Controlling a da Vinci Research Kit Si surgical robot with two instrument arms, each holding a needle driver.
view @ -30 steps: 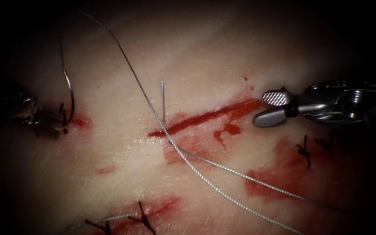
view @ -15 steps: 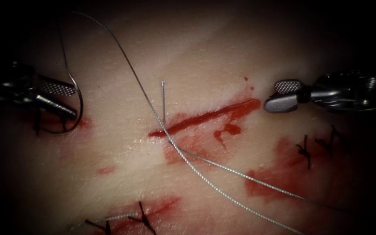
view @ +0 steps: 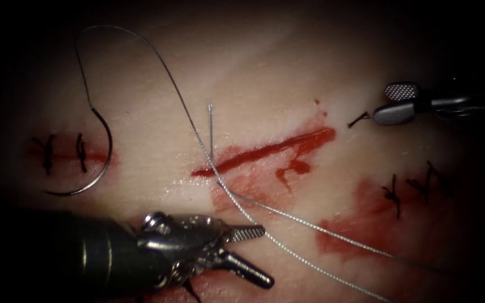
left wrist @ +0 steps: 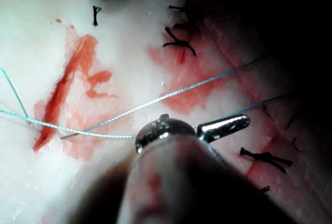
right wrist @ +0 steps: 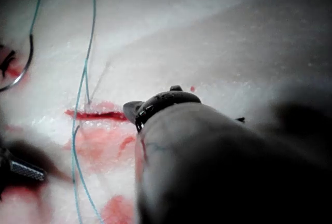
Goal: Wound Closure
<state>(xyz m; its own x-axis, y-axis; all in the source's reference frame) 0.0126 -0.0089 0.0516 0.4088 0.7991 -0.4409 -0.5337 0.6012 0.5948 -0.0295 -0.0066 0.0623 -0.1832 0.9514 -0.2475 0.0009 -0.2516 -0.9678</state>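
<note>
While the needle [view: 94,163] lies free on the tissue [view: 265,73] left of the cut [view: 265,150], both tools, left [view: 252,255] and right [view: 395,102], hold their jaws open, gripping nothing.

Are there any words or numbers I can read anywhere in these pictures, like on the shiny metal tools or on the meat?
None: no words, numbers, labels or signs can be read.
The left tool and the right tool bear only cross-hatched grip patterns on open, empty jaws.
The tissue carries red fluid, dark stitches, thread and the needle lying free left of the cut, no writing.
</note>
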